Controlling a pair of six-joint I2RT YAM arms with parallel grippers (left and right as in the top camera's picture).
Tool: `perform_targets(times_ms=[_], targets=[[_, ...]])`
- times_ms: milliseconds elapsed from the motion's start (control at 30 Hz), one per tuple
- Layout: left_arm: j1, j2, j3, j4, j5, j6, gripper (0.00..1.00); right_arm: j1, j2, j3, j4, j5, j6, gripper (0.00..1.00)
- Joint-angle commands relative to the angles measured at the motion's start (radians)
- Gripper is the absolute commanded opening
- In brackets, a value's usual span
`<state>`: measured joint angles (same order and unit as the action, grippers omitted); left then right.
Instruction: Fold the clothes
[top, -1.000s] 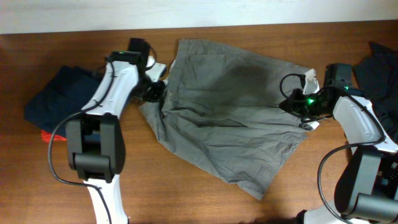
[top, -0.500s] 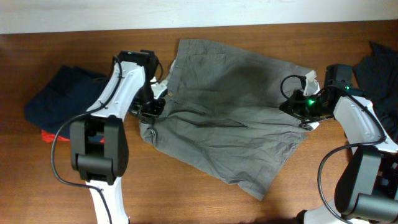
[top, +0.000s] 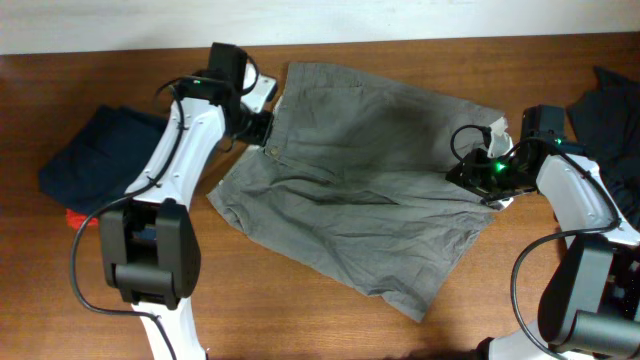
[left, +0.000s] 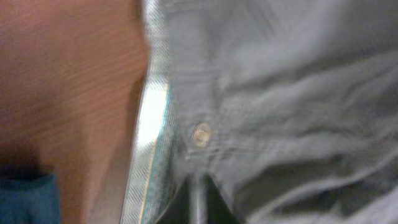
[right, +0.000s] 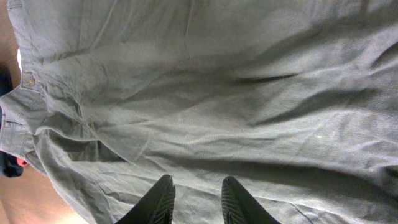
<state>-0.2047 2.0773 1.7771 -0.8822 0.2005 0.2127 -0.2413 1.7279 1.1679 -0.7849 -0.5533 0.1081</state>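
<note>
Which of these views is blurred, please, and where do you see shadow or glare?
Left wrist: blurred throughout, though the button on the shorts can still be made out, and a pale strip along their edge catches glare. Right wrist: sharp, with the weave and creases clear. Overhead: evenly lit and in focus, with a darker patch across the shorts' upper middle.

Wooden table (top: 300, 320), grey-olive shorts (top: 370, 190) spread out, navy garment (top: 95, 150) at left
</note>
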Motion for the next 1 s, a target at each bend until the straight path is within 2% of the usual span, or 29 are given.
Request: perform_targets(times_ms=[0, 100, 267, 400, 467, 633, 733, 867, 967], targets=[[-0.057, 0.058, 0.006, 0.064, 0.117, 0.147, 0.00, -0.001, -0.006, 0.004, -0.012, 0.008, 0.001, 0.30], [-0.103, 0.130, 0.006, 0.152, 0.087, 0.257, 0.00, -0.001, -0.006, 0.004, -0.030, 0.008, 0.001, 0.30], [-0.131, 0.226, 0.006, 0.299, 0.066, 0.275, 0.00, -0.001, -0.006, 0.004, -0.050, 0.008, 0.001, 0.30], [-0.125, 0.279, 0.006, 0.349, 0.064, 0.275, 0.00, -0.001, -0.006, 0.004, -0.063, 0.008, 0.001, 0.30], [-0.111, 0.313, 0.006, 0.364, -0.024, 0.212, 0.00, -0.001, -0.006, 0.004, -0.066, 0.009, 0.001, 0.30], [-0.055, 0.388, 0.006, 0.354, -0.370, -0.047, 0.00, -0.001, -0.006, 0.004, -0.068, 0.010, 0.001, 0.30], [-0.006, 0.415, 0.006, 0.318, -0.386, -0.131, 0.00, 0.000, -0.006, 0.004, -0.068, 0.038, 0.001, 0.30], [0.026, 0.421, 0.006, 0.291, -0.355, -0.145, 0.00, 0.017, -0.004, 0.002, -0.064, 0.085, 0.001, 0.30], [0.021, 0.421, 0.024, 0.248, -0.363, -0.175, 0.00, 0.060, -0.003, 0.000, -0.060, 0.127, 0.001, 0.37]])
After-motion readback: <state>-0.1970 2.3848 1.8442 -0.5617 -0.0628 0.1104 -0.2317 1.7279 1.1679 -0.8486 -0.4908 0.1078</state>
